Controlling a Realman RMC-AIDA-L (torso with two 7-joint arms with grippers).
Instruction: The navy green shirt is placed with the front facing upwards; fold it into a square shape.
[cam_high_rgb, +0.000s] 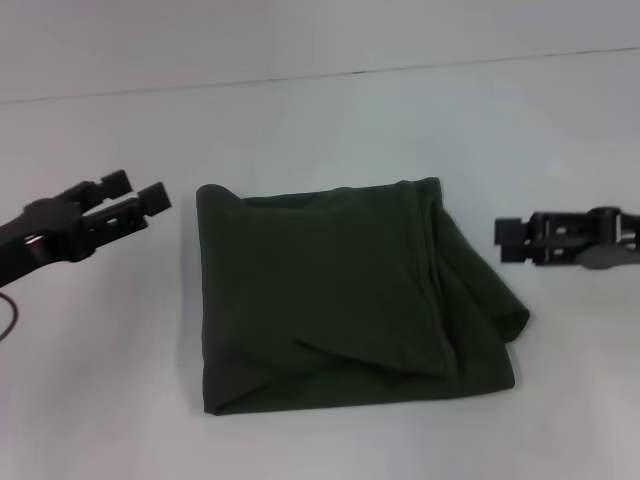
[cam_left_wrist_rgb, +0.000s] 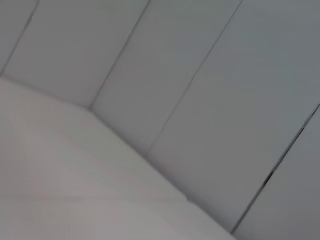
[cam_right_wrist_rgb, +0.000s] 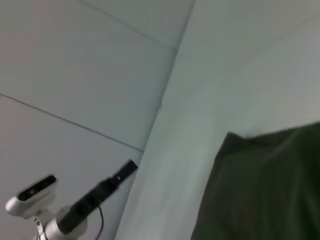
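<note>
The navy green shirt (cam_high_rgb: 340, 295) lies folded into a rough square in the middle of the white table, plain green side up, with a loose fold bulging at its right edge. No lettering shows. One corner of it appears in the right wrist view (cam_right_wrist_rgb: 265, 185). My left gripper (cam_high_rgb: 138, 192) hovers just left of the shirt's far left corner, fingers apart and empty. My right gripper (cam_high_rgb: 505, 240) hangs to the right of the shirt, a short gap away, also open and empty. The left arm's gripper (cam_right_wrist_rgb: 125, 170) also shows farther off in the right wrist view.
The white table (cam_high_rgb: 330, 110) runs out on all sides of the shirt, meeting a pale panelled wall (cam_left_wrist_rgb: 200, 75) at the back. A thin dark cable loop (cam_high_rgb: 8, 318) sits at the far left edge.
</note>
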